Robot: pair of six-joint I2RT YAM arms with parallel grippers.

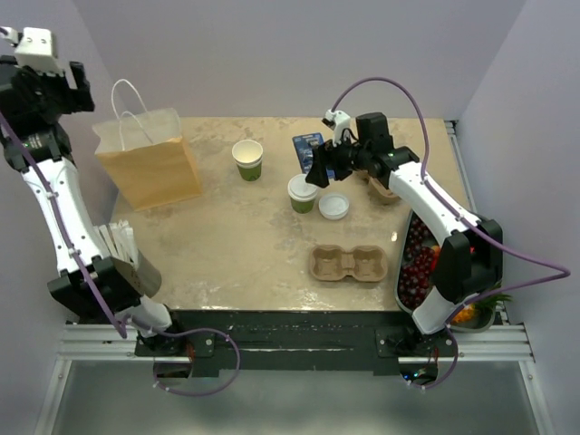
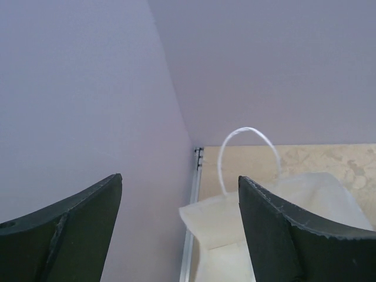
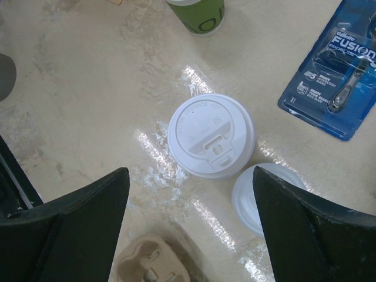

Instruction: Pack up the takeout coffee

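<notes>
Beneath the wide-open, empty right end effector [image 3: 191,175] stands the takeout coffee [image 3: 211,136]; seemingly untouched.

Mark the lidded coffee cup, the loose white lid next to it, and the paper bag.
lidded coffee cup [image 3: 211,136], right wrist view, centre of its white lid.
loose white lid [image 1: 333,207], top external view, its middle.
paper bag [image 1: 149,172], top external view, brown front face.

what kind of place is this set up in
Probably a robot lab cell staged as a cafe counter: bare lilac walls box in a marble-look table, set with a lidded takeout coffee, paper bag and cup carrier.
</notes>
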